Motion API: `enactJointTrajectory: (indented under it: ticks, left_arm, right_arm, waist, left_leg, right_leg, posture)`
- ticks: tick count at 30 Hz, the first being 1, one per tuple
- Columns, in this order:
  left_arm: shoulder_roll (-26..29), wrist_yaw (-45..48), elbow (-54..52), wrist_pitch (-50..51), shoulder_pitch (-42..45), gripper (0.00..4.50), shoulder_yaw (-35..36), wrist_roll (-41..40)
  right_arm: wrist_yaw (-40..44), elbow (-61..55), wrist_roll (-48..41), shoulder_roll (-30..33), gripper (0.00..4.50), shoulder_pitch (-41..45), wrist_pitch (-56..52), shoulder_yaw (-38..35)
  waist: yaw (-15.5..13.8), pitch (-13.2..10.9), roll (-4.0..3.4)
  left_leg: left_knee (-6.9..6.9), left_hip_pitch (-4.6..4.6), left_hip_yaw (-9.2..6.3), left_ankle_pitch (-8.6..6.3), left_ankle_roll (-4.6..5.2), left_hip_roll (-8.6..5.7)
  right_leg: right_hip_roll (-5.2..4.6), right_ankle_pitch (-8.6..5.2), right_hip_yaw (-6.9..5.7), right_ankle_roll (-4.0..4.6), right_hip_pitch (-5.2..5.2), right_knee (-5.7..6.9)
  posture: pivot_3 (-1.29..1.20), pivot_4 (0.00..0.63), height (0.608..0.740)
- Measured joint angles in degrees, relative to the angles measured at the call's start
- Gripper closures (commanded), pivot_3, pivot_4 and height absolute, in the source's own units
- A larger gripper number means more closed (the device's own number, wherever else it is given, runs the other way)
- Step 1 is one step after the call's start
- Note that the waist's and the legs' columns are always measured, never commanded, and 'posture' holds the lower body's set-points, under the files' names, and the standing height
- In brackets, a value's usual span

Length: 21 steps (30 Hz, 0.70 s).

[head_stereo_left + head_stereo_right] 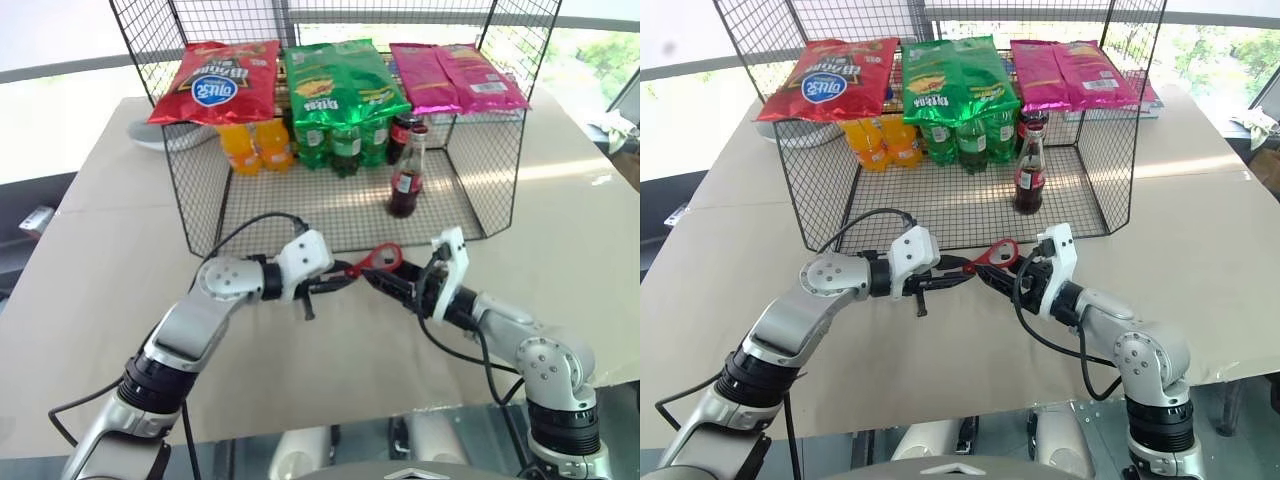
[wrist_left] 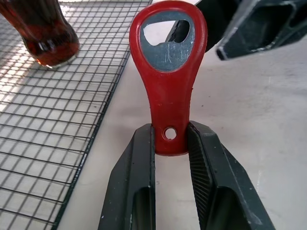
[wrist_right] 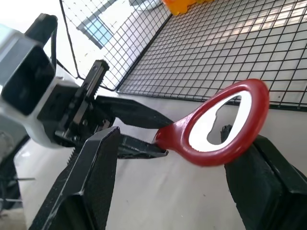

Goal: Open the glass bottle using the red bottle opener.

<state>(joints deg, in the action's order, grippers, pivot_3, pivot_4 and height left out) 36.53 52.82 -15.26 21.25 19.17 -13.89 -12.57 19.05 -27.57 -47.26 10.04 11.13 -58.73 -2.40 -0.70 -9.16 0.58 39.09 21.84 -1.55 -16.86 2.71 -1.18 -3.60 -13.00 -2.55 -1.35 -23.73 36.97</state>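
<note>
The red bottle opener (image 2: 169, 76) is off the worktop (image 1: 130, 260) and held in the air between the two arms, so the pick-up is done, but none of the opening is. The left end effector (image 2: 170, 143) has its two fingers closed on the narrow handle end, ring head pointing away from it. The right end effector (image 3: 182, 172) stands with its fingers spread to either side of the ring head, one finger just beside the rim; whether it touches the opener I cannot tell, and it does not look clamped. It reads as a hand-over or re-grip in progress. The glass bottle (image 1: 407, 172) stands upright inside the wire basket (image 1: 200, 190), well apart from both arms, near the basket's front right, with nothing holding it. Its top looks to be still capped, though the cap is too small to be sure. What remains is steadying the bottle, hooking the head under the cap and levering.
</note>
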Motion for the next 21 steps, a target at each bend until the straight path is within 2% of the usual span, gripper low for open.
enactJointTrajectory:
  ticks: [2, 3, 4, 6, 17, 19, 20, 21]
  left_arm:
    - [-0.07, 0.09, 0.0, -0.55, -0.1, 4.1, 0.22, -0.03]
    - [-0.07, 0.1, 0.0, -0.56, -0.11, 4.1, 0.23, -0.03]
    - [-0.07, 0.22, 0.0, -0.7, -0.17, 4.1, 0.29, -0.04]
    - [-0.07, 0.37, 0.12, -0.9, -0.59, 4.1, 0.39, 0.0]
    - [-1.54, -1.3, 0.78, -2.86, -1.05, 4.1, 1.22, 1.16]
    - [-1.68, -1.18, 0.78, -2.86, -1.07, 3.04, 1.65, 1.12]
    - [-1.91, -1.02, 0.77, -2.87, -1.05, 2.76, 1.96, 0.99]
    - [-2.07, -0.77, 0.7, -3.01, -1.05, 2.76, 2.0, 0.85]
  right_arm:
    - [-0.87, 0.89, -0.03, 0.13, 3.06, 0.38, -0.04, -0.32]
    - [-0.9, 0.92, -0.03, 0.14, 3.25, 0.39, -0.04, -0.33]
    - [-1.1, 1.17, -0.03, 0.22, 3.85, 0.4, -0.04, -0.44]
    - [-0.79, 1.36, -1.81, 0.07, 4.43, 0.62, -0.09, -0.34]
    - [-2.22, 2.69, -3.69, 0.2, 4.43, 2.84, -0.43, -0.53]
    - [-2.18, 2.96, -3.85, 0.26, 4.5, 3.29, -0.44, -0.52]
    - [-2.15, 3.02, -3.93, 0.4, 4.5, 3.49, -0.49, -0.24]
    - [-2.33, 3.39, -3.75, 0.6, 4.5, 3.56, -0.53, -0.21]
  waist:
    - [-0.05, 0.0, 0.0]
    - [-0.05, 0.0, 0.0]
    - [-0.04, 0.0, 0.0]
    - [0.04, -0.01, -0.01]
    - [0.05, -0.01, -0.02]
    - [0.04, -0.01, -0.02]
    - [0.04, -0.01, -0.02]
    - [0.01, -0.01, -0.02]
  left_leg:
    - [0.0, 0.0, 0.0, 0.0, 0.01, -0.02]
    - [0.0, 0.0, 0.0, 0.0, 0.01, -0.02]
    - [0.0, 0.0, 0.0, 0.0, 0.01, -0.02]
    - [-0.02, -0.01, 0.0, 0.0, 0.01, -0.01]
    - [-0.01, -0.02, 0.02, -0.01, 0.02, 0.0]
    - [-0.02, -0.02, 0.01, -0.01, 0.02, 0.0]
    - [-0.02, -0.02, 0.01, -0.01, 0.02, 0.0]
    - [-0.02, -0.02, 0.01, -0.01, 0.02, 0.0]
  right_leg:
    - [0.03, 0.0, 0.0, 0.0, 0.0, 0.0]
    - [0.03, 0.0, 0.0, 0.0, 0.0, 0.0]
    - [0.05, 0.0, 0.0, 0.0, 0.0, 0.0]
    - [0.1, 0.0, 0.0, 0.0, 0.0, 0.0]
    - [0.11, 0.0, 0.01, 0.0, 0.0, 0.02]
    - [0.13, 0.0, 0.0, 0.0, 0.0, 0.02]
    - [0.12, 0.0, 0.0, 0.0, 0.0, 0.02]
    - [0.12, 0.0, 0.0, 0.0, 0.0, 0.02]
  posture:
    - [0.0, 0.15, 0.74]
    - [0.0, 0.15, 0.74]
    - [0.0, 0.15, 0.74]
    - [0.0, 0.15, 0.74]
    - [0.0, 0.15, 0.74]
    - [0.0, 0.15, 0.74]
    - [0.0, 0.15, 0.74]
    - [0.0, 0.15, 0.74]
